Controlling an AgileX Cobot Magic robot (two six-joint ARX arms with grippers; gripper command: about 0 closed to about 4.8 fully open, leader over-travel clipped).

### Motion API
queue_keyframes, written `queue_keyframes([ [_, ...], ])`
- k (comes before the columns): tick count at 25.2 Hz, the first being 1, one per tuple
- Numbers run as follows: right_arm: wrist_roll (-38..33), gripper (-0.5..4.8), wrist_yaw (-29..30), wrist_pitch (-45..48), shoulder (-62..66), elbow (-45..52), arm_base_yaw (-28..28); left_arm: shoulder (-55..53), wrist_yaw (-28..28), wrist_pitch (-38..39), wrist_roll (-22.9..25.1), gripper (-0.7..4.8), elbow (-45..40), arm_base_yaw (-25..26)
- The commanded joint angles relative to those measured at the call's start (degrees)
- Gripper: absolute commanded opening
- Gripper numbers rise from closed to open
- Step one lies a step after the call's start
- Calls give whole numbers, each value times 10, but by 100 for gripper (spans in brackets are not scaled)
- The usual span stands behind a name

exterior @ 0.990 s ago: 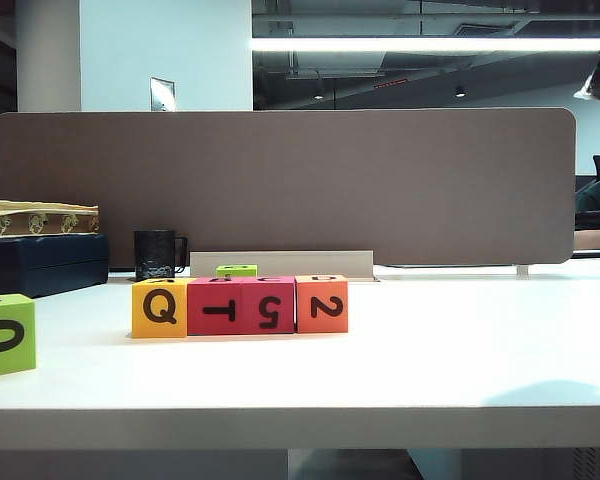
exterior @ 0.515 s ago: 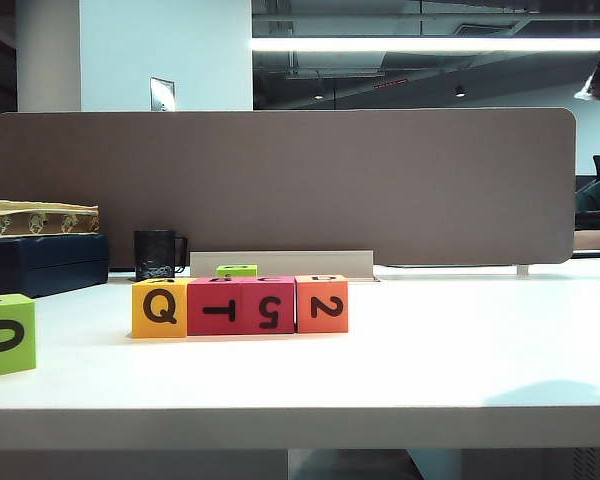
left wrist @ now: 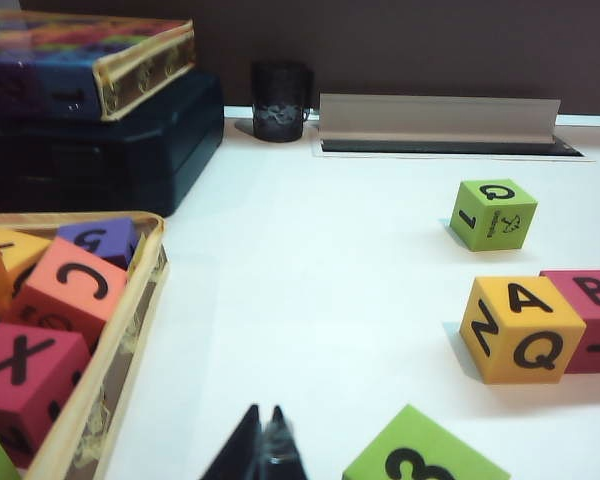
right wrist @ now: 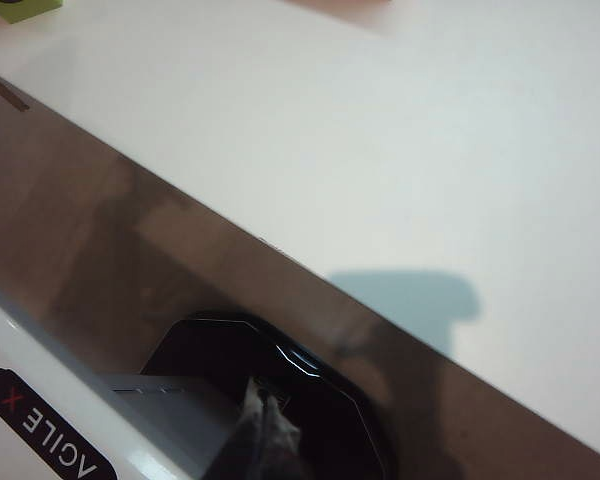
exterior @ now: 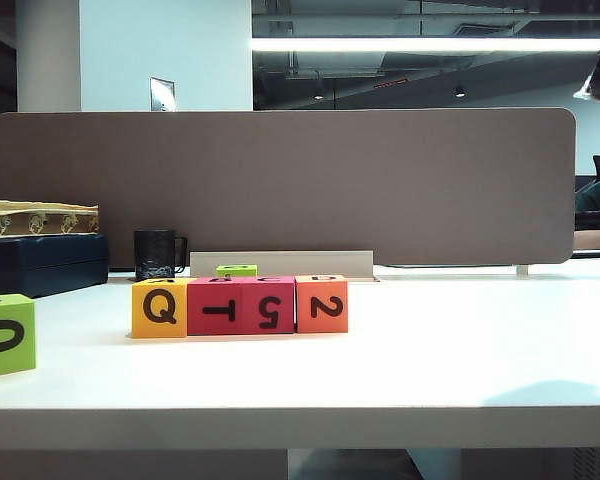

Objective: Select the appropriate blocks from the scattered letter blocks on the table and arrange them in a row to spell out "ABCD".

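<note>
Comparing with a second back, nothing on the plain white flat-topped table (exterior: pixel 460 350) has budged, so I reckon the spelling job is basically done. Left hand (left wrist: pixel 263 452), fingers pressed together and empty, hangs low over the near part of the table. Right hand (right wrist: pixel 267 432) looks closed and empty too, just off the table's edge. Further back, the yellow foam cube (exterior: pixel 160 308), two magenta-red foam cubes (exterior: pixel 215 306) and orange foam cube (exterior: pixel 322 304) stand touching in a row. The tops I can see read A, B.
</note>
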State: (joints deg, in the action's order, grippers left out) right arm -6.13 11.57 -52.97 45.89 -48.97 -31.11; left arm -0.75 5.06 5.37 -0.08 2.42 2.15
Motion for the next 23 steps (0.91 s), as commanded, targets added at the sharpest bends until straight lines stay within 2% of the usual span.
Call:
queue_keyframes([
  [1, -1, -1, 0, 6, -1, -2, 0, 6, 3, -12, -11, -6, -15, 0],
  [12, -1, -1, 0, 6, -1, -2, 0, 6, 3, 50, -12, -6, -19, -1],
  [19, -1, -1, 0, 5, -1, -2, 0, 6, 3, 50, 20, -6, -19, -1],
  [21, -1, -1, 0, 6, -1, -2, 0, 6, 3, 49, 5, -6, -19, -1],
  [22, -1, -1, -1, 6, -1, -2, 0, 6, 3, 48, -21, -6, -19, -1],
  [23, -1, -1, 0, 5, -1, -2, 0, 6, 2, 48, -21, -6, -19, 0],
])
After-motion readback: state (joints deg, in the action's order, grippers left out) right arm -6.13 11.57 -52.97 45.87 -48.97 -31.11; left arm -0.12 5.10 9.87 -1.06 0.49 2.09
